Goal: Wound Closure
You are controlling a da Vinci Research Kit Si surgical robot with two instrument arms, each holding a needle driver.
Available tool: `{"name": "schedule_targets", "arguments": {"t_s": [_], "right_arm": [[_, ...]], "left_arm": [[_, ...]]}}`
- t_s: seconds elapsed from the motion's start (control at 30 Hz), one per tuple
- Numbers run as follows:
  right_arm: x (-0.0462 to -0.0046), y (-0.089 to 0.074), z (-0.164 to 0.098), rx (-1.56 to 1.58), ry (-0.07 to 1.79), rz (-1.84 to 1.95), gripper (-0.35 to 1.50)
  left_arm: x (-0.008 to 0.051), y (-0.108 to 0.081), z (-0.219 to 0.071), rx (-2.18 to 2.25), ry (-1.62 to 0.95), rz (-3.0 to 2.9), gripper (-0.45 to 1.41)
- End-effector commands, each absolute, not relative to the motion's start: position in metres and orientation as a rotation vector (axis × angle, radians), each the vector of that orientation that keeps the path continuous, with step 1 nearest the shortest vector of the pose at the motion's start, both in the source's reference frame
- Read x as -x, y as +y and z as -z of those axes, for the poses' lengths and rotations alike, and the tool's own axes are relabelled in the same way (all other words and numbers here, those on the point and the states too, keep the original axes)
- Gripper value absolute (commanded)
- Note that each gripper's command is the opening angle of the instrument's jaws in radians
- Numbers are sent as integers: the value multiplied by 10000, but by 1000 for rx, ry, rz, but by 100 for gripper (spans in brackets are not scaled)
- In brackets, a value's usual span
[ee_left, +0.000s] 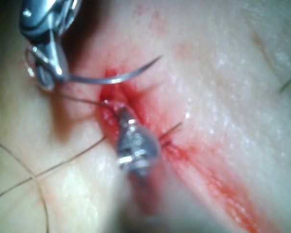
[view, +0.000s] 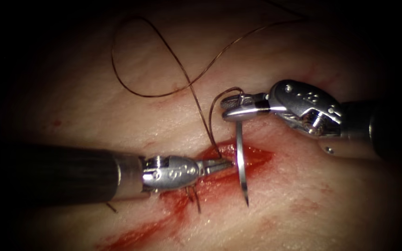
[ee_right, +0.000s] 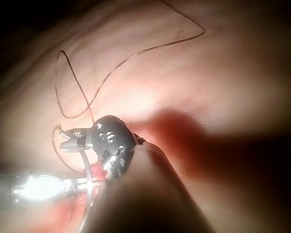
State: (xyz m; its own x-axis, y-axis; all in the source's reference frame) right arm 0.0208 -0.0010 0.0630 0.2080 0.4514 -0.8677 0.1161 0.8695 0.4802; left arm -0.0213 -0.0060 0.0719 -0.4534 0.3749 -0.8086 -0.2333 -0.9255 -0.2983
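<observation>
My right tool (view: 231, 108) comes in from the right, shut on the curved needle (view: 240, 158) close to its thread end. The needle hangs free above the cut (view: 257, 155), point down toward the near side, not in the tissue. My left tool (view: 224, 164) lies along the cut's left part, its jaw tips meeting on the tissue edge inside the cut. Thread (view: 212, 121) arcs from the needle's tail down into the cut beside those tips. The left wrist view shows the needle (ee_left: 116, 77) held by the right tool (ee_left: 46, 73) above the left tool (ee_left: 120, 112).
A long loop of thread (view: 117, 65) lies over the tissue behind the cut and crosses itself. Short dark thread ends (view: 195, 200) stick up beneath the left tool. Red fluid (view: 164, 218) runs along the cut toward the near left.
</observation>
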Motion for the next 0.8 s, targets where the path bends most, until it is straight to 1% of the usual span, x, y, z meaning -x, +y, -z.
{"name": "schedule_targets", "arguments": {"t_s": [0.03, 0.17, 0.57, 0.8], "right_arm": [[-212, -11, -640, -454, 1360, -214, -35], [-214, -6, -647, -347, 1362, -145, -35], [-227, -5, -658, -162, 1368, -55, -35], [-227, -6, -664, -75, 1393, 43, -35]], "left_arm": [[217, -65, -728, 1383, -209, -2412, -40], [216, -67, -737, 1367, -216, -2435, -40], [208, -66, -765, 1357, -231, -2478, -38], [211, -57, -770, 1362, -225, -2486, -37]]}}
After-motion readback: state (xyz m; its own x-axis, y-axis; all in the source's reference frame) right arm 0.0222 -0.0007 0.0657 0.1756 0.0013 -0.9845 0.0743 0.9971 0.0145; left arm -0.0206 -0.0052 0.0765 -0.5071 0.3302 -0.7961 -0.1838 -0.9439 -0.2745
